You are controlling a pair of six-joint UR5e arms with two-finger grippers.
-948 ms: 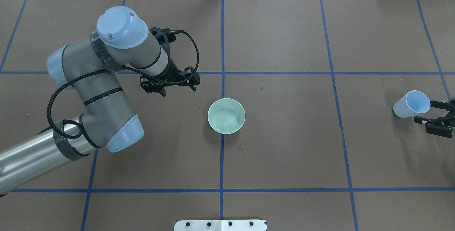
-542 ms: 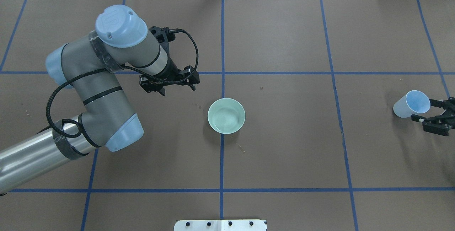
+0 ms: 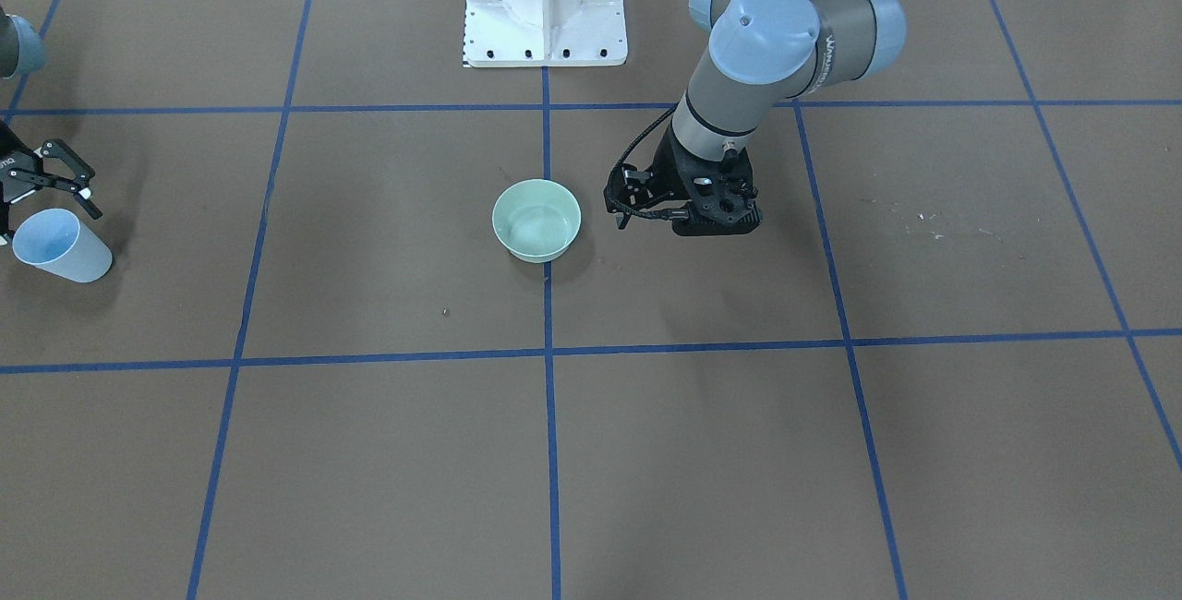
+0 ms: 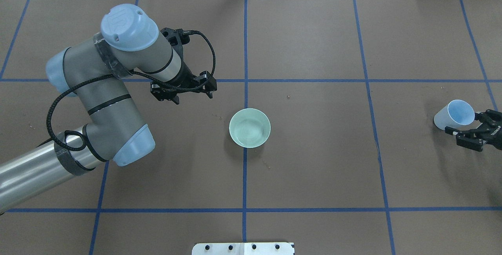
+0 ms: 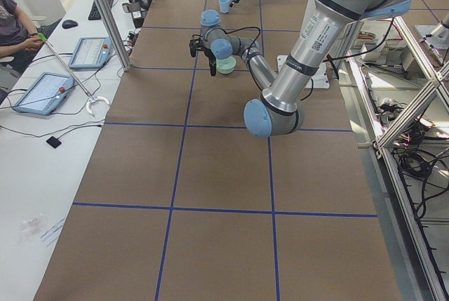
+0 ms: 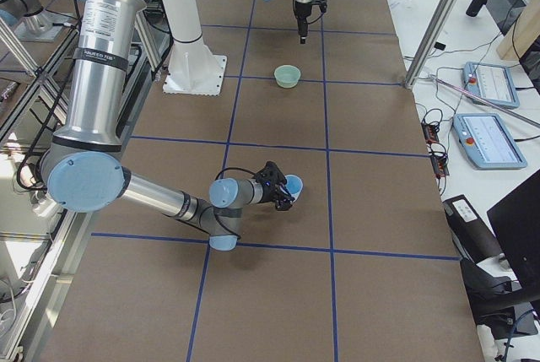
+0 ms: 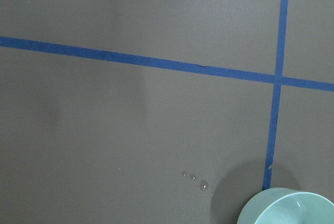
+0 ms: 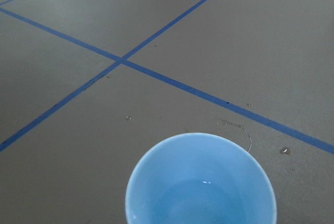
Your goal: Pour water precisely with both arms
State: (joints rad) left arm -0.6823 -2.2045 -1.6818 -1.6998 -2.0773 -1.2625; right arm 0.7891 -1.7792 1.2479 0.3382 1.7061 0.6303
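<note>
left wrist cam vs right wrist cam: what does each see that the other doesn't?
Only the left wrist view: a slice of the pale green round bowl, cut off at its bottom right corner.
Only the right wrist view: the light blue plastic cup, seen from above into its mouth, with a faint glint low inside that may be water.
Both: the brown table cover, blue tape lines and a few small droplets on the cover.

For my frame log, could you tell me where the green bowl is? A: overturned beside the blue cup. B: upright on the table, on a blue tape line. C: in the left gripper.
B: the green bowl stands mouth-up on a blue tape line, with the left gripper clear of it.
</note>
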